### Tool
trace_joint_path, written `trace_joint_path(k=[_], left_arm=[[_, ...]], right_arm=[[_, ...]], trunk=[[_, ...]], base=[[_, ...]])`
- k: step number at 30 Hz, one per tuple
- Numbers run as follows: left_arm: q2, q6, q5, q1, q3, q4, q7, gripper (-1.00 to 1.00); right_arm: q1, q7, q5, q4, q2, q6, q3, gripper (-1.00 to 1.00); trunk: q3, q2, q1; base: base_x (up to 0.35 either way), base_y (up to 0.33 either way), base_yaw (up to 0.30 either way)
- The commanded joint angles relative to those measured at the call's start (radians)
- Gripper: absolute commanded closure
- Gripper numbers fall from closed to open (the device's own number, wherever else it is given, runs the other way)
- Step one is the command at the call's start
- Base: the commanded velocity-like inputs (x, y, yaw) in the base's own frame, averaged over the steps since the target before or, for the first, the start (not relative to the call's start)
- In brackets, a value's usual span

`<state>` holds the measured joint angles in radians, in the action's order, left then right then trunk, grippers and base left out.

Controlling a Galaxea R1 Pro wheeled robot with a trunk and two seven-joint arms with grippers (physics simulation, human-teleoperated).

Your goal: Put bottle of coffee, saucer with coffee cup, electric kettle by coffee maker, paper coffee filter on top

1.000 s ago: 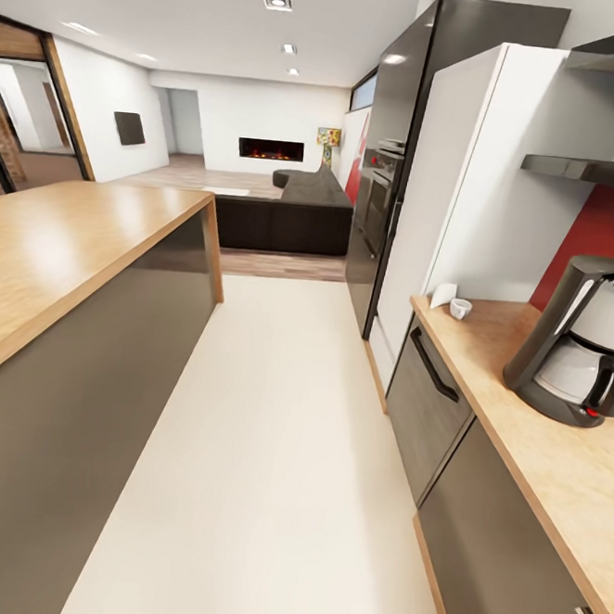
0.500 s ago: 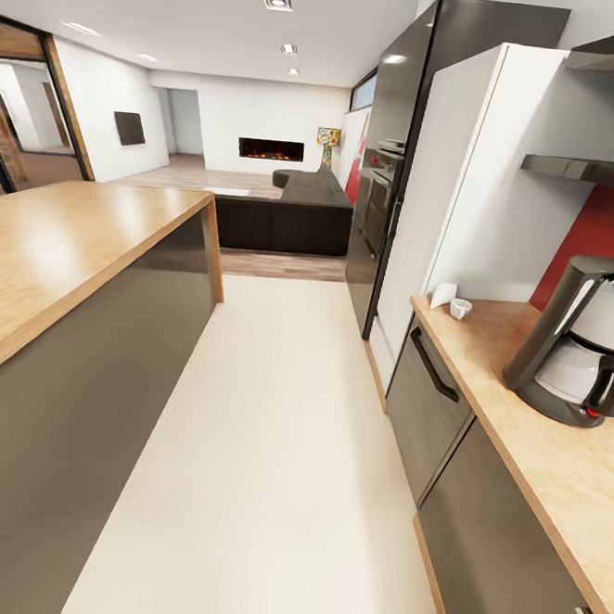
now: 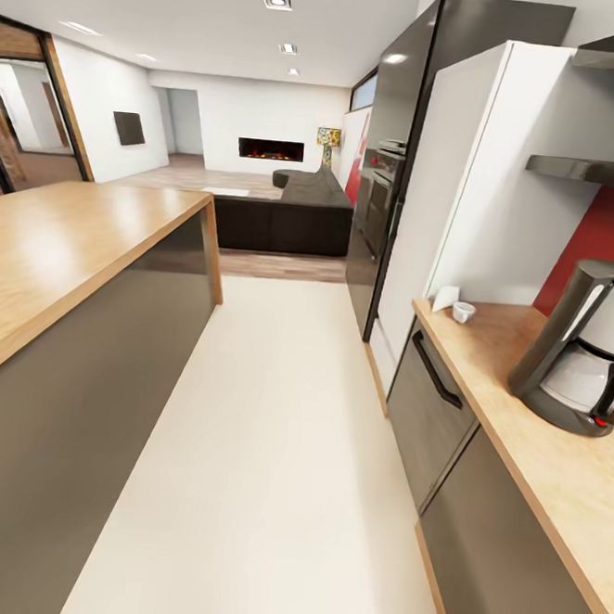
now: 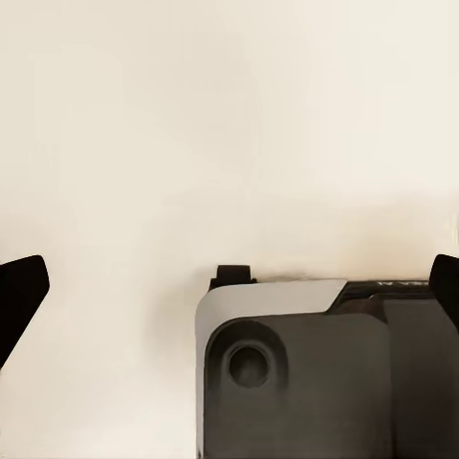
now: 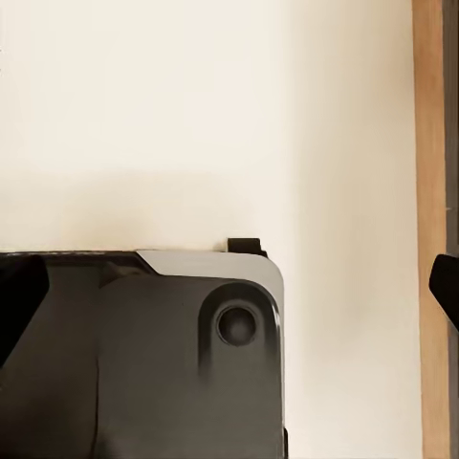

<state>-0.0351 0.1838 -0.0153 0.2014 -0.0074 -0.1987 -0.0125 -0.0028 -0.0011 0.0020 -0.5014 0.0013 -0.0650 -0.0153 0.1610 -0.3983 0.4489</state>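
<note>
Small camera shift vs half a second ago: whole head view slid a touch, so base or head creeping along the aisle, not the objects moving. Nothing on the worktop disturbed.

Kitchen countertop [image 3: 520,428] along the right side. Coffee maker [image 3: 588,369] upright near the back edge by the red backsplash [image 3: 603,240]. Coffee cup [image 3: 463,311] at the far end of the counter, close to the back corner by the white fridge [image 3: 477,173]; white folded piece just beside it, probably the paper coffee filter [image 3: 444,297], too small to confirm. Kitchen shelf [image 3: 589,170] on the wall above; no jar visible on the part in frame. Island [image 3: 61,248] to the left.

Left gripper [image 4: 229,287]: both fingertips spread wide over bare floor [image 4: 191,115], holding nothing. Right gripper [image 5: 229,287]: same, splayed wide, empty.

Meaning: transit phase, no item moved yet; only the coffee maker in place.
</note>
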Motion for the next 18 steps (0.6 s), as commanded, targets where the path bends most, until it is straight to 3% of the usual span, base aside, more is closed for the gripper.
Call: trace_joint_path(k=[1, 7, 18], left_arm=[[0.0, 0.003, -0.002, 0.001, -0.001, 0.001, -0.001, -1.0], [0.001, 0.003, -0.002, 0.001, -0.002, 0.002, -0.001, -1.0], [0.0, 0.003, -0.002, 0.001, -0.001, 0.002, -0.001, -1.0]], right_arm=[[0.0, 0.0, 0.0, 0.0, 0.0, -0.002, -0.001, -1.0], [0.0, 0.002, 0.0, 0.0, 0.0, -0.002, -0.002, -1.0], [0.0, 0.003, 0.0, 0.0, 0.0, -0.002, 0.0, -1.0]], trunk=[[0.002, -0.002, 0.001], [0.002, -0.002, 0.001], [0.0, -0.002, 0.001]], base=[[0.333, 0.0, 0.0], [0.334, 0.0, -0.058], [0.334, 0.0, -0.235]])
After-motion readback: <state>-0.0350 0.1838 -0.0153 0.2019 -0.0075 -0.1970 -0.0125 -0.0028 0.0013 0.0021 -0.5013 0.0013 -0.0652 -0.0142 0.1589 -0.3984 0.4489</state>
